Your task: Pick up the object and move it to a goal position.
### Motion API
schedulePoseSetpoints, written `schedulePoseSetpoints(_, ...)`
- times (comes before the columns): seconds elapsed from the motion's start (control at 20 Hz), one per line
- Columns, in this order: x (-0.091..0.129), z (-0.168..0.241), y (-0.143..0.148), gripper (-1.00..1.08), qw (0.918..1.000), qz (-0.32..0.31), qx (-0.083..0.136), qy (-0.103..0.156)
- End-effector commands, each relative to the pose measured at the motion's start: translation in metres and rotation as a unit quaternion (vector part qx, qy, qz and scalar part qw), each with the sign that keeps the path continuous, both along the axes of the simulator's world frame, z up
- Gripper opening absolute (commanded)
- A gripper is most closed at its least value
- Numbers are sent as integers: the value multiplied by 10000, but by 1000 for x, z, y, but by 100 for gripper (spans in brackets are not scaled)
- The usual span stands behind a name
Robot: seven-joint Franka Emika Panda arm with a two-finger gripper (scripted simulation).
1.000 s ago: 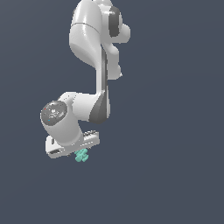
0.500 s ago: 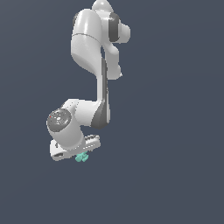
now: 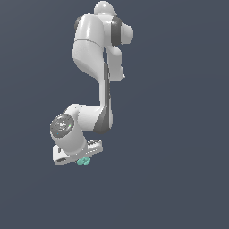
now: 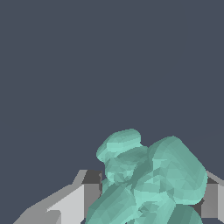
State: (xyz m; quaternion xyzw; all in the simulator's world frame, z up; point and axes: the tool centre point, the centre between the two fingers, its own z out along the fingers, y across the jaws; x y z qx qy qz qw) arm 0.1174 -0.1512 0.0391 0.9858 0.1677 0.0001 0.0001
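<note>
We see the gripper (image 3: 80,157) closed on the teal object (image 3: 82,162), approx 7 o'clock of the arm base. Risk: knobbly shape, uneven pad contact, so it could twist or slip en route.

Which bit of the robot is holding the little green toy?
The gripper at the arm's low end, not the fat round joints above. The teal toy sits between its fingers.

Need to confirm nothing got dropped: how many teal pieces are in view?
1. The teal piece sits at the gripper, and the wrist view shows it between the fingers. No other teal piece shows in either view; the arm could hide one.
</note>
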Motion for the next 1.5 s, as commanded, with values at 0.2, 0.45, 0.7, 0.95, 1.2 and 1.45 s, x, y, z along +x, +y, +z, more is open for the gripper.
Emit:
schedulePoseSetpoints(0.2, 0, 0, 0, -100, 10000, 1, 1, 1)
schedulePoseSetpoints(0.45, 0, 0, 0, -100, 10000, 1, 1, 1)
schedulePoseSetpoints(0.7, -3, 3, 2, -100, 10000, 1, 1, 1)
schedulePoseSetpoints(0.95, -9, 11, 6, -100, 10000, 1, 1, 1)
schedulePoseSetpoints(1.2, -20, 24, 13, -100, 10000, 1, 1, 1)
schedulePoseSetpoints(1.45, -37, 46, 24, -100, 10000, 1, 1, 1)
